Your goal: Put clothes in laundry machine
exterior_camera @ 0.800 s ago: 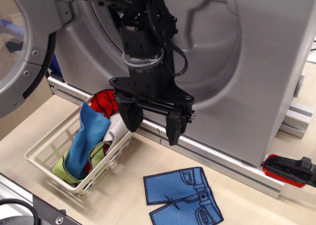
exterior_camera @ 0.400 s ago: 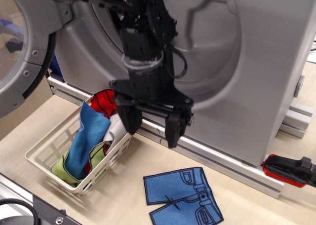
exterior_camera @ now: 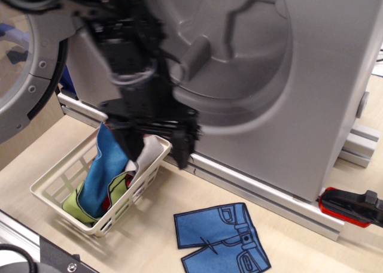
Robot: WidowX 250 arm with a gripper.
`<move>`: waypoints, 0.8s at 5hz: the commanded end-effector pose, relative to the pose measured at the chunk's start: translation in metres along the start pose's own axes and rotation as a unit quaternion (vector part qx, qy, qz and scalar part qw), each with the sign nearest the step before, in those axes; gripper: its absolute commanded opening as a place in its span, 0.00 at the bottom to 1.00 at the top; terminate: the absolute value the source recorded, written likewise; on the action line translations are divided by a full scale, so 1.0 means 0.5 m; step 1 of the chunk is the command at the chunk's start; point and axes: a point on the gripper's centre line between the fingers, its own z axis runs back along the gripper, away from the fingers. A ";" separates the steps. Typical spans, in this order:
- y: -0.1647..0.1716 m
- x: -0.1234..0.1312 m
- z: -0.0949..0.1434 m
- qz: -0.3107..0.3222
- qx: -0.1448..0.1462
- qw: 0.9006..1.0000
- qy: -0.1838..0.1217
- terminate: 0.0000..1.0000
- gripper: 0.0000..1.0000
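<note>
Arm motion-blurred. The gripper [exterior_camera: 157, 146] is now seen displaced toward the door side of the washer [exterior_camera: 287, 75], compared with its place a moment earlier in front of the drum; it is now found by the right edge of the white basket [exterior_camera: 57, 192], not yet directly above it. Fingers are spread apart, nothing held between them, though blur softens the detail.

Clothes located: a heap in the basket, at the washer's foot below the open door [exterior_camera: 27, 57] — blue piece [exterior_camera: 105, 171] uppermost, lime green [exterior_camera: 75, 206], white [exterior_camera: 151, 150] and a trace of red [exterior_camera: 115, 189] beneath. Blue shorts [exterior_camera: 221, 237] are laid flat on the table in front of the washer, apart from the basket.

No garment is visible in the drum. The shift is judged as lining up for a pick from the basket; loading not yet begun.
</note>
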 end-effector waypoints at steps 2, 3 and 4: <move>0.164 0.006 0.021 0.142 0.028 0.987 -0.065 0.00 1.00; 0.185 -0.002 0.011 0.150 0.047 0.985 -0.068 0.00 1.00; 0.206 -0.006 0.005 0.165 0.062 0.981 -0.076 0.00 1.00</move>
